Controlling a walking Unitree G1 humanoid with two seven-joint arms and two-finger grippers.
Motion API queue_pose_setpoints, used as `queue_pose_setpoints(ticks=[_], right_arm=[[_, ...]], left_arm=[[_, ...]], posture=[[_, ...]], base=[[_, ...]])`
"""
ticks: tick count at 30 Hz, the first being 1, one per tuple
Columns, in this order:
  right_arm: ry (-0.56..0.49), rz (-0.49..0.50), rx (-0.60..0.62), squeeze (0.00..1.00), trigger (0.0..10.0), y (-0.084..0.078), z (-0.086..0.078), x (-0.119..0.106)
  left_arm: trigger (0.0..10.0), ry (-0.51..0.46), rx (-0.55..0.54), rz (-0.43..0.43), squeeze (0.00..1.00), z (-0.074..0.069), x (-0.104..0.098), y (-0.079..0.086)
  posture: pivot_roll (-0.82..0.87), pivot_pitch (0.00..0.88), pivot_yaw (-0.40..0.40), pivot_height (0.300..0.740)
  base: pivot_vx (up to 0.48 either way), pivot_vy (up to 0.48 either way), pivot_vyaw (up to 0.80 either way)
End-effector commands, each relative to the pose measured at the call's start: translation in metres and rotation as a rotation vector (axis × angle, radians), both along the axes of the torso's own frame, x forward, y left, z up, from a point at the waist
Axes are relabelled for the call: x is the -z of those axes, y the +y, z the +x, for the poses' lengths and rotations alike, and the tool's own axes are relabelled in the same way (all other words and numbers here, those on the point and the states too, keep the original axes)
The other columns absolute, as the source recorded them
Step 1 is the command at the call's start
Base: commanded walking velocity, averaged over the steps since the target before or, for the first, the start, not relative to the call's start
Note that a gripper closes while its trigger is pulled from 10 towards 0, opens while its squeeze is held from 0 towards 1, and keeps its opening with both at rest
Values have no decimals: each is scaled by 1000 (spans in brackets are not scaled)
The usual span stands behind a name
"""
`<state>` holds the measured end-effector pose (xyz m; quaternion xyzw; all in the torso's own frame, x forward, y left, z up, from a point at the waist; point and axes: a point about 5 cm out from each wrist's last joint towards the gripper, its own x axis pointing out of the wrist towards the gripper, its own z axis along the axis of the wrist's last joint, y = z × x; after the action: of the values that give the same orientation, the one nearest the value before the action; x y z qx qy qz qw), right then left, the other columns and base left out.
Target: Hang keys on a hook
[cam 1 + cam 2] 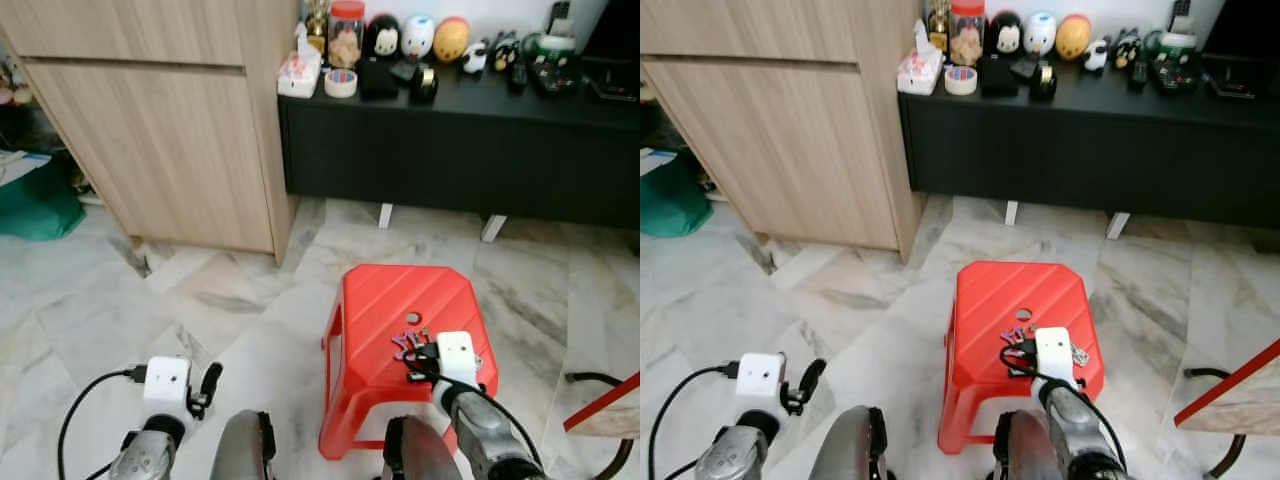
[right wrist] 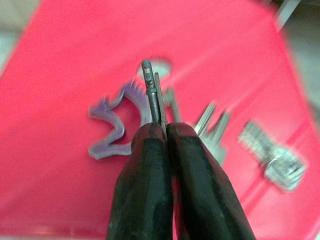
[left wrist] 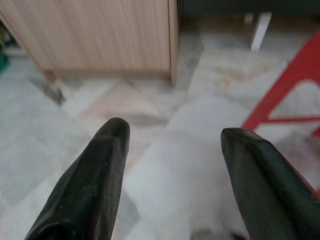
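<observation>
Marble floor (image 1: 120, 310) in pale grey and white runs across the whole scene. At the far left lies a green bag (image 1: 40, 205), and beside it stands a light wood cabinet (image 1: 160, 140). At the near left, the left tool (image 3: 170, 175) hangs above the floor with its 2 black fingers (image 3: 95, 185) spread wide and nothing between them.

Right of the cabinet, along the far wall, a long black sideboard (image 1: 460, 150) carries a tissue pack (image 1: 299, 72), a roll of tape (image 1: 341, 83), a jar with a red lid (image 1: 346, 32) and a row of 3 round figures (image 1: 417, 37), with small dark items further right.

Near the middle-right stands a red plastic stool (image 1: 400, 300) with a ribbed top and a round hole. The keys (image 1: 410, 343) are on the near part of its seat: a purple jagged key fob (image 2: 112, 135), several silver keys and a small silver tag to their right. The right tool (image 2: 161, 131) is down at the bunch, its fingers pressed together on a thin metal piece of the keys that sticks up between the tips.

A red-edged board (image 1: 605, 405) shows at the near right corner.
</observation>
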<state>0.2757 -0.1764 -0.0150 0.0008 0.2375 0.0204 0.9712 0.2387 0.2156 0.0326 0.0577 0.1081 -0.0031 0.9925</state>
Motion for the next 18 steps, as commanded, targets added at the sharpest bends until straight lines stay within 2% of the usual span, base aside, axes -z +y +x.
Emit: queue_pose_setpoints(ticks=[1,11,14,15,16,18], right_arm=[[-61,12,40,0,0,-4,3,-7],[-167,23,92,0,0,-20,7,-20],[-197,31,80,0,0,-18,11,-26],[-204,30,80,0,3529,-18,12,-27],[-216,35,83,0,10000,-17,14,-30],[-221,39,84,0,10000,-17,15,-31]], left_arm=[[10000,8,-15,2,0,-1,4,2],[10000,-8,-52,-6,0,12,9,1],[10000,-23,-58,-5,0,16,6,3],[10000,-29,-57,-4,0,18,5,3],[10000,-43,-55,0,0,21,3,4],[10000,-49,-54,3,0,22,2,4]], posture=[[140,0,-36,582],[122,0,-59,582],[117,0,-59,582],[117,0,-59,582],[117,0,-60,582],[117,0,-60,582]], base=[[0,0,0],[0,0,0],[0,0,0],[0,0,0],[0,0,0],[0,0,0]])
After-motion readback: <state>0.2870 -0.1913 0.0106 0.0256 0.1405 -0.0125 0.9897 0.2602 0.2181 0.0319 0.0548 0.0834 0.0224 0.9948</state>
